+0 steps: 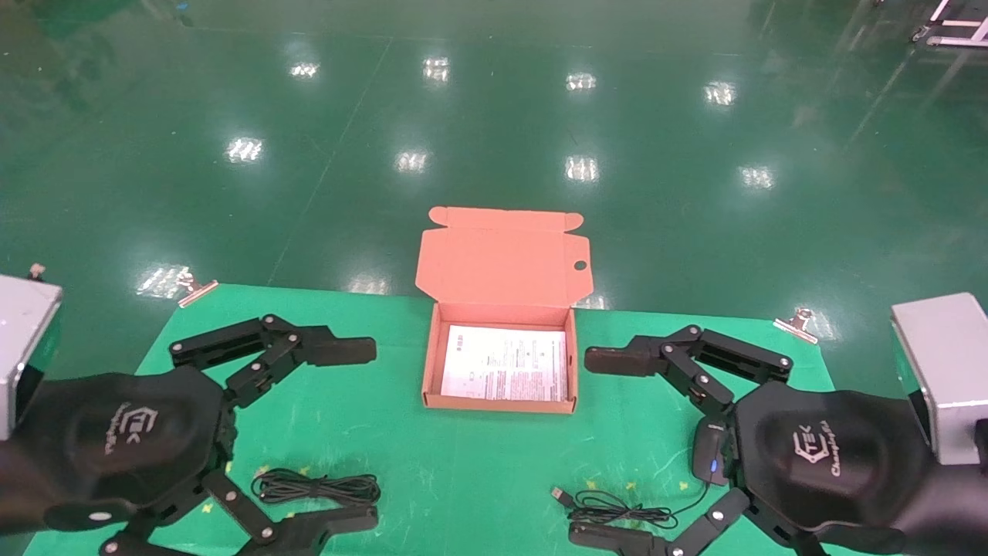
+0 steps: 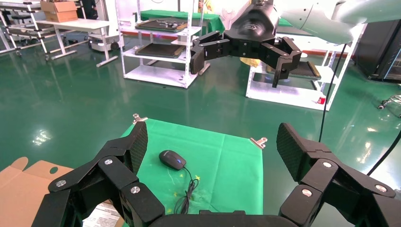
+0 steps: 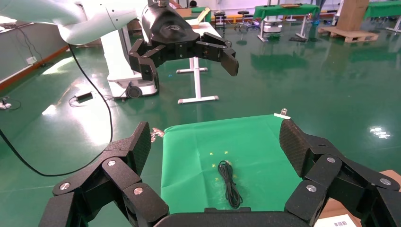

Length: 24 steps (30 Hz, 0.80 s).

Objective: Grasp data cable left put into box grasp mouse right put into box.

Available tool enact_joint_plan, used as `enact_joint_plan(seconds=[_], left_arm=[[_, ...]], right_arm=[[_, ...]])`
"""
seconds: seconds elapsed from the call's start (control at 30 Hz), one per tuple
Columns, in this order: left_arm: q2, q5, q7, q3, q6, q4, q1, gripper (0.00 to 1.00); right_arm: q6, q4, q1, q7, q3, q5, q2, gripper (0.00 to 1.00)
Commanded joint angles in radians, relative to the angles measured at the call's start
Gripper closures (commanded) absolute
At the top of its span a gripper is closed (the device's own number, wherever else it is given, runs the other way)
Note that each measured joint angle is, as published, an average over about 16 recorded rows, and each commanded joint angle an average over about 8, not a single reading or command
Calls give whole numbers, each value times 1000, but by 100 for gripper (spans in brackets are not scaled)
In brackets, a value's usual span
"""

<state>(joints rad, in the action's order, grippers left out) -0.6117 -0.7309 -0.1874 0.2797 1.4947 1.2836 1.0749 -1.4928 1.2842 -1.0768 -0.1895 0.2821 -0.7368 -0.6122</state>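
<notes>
Head view: the left end effector [image 1: 351, 436], fingers wide apart, hangs over the thin black looped data cable [image 1: 316, 487]; it may snag one strand. The orange-brown cardboard box [image 1: 499, 404] lies between. The right end effector [image 1: 606, 448], also spread, hovers beside the small black oval mouse [image 1: 710, 454], whose trailing cord could catch.

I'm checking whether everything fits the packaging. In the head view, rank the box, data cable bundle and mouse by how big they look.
1. the box, by far the largest, lid open.
2. the data cable, a long narrow bundle.
3. the mouse, smallest as seen, though the right gripper hides part of it.
</notes>
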Motion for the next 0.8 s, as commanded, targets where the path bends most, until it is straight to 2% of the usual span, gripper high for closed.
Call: enact_joint_plan(seconds=[0.03,0.27,0.47,0.63,0.8], left_arm=[[0,-1,0,0,0,0,0,0],[4,-18,2,3,1,8,21,0],[11,-153,-17,57,31,40,131,0],[-19,-330,-13,155,67,51,262,0],[-74,-530,22,274,66,51,364,0]], right_arm=[[0,0,0,0,0,0,0,0],[-8,4,-8,2,4,-11,4,0],[-63,26,-91,12,60,-128,22,0],[-94,51,-232,71,193,-313,18,0],[-100,60,-405,175,407,-521,-20,0]])
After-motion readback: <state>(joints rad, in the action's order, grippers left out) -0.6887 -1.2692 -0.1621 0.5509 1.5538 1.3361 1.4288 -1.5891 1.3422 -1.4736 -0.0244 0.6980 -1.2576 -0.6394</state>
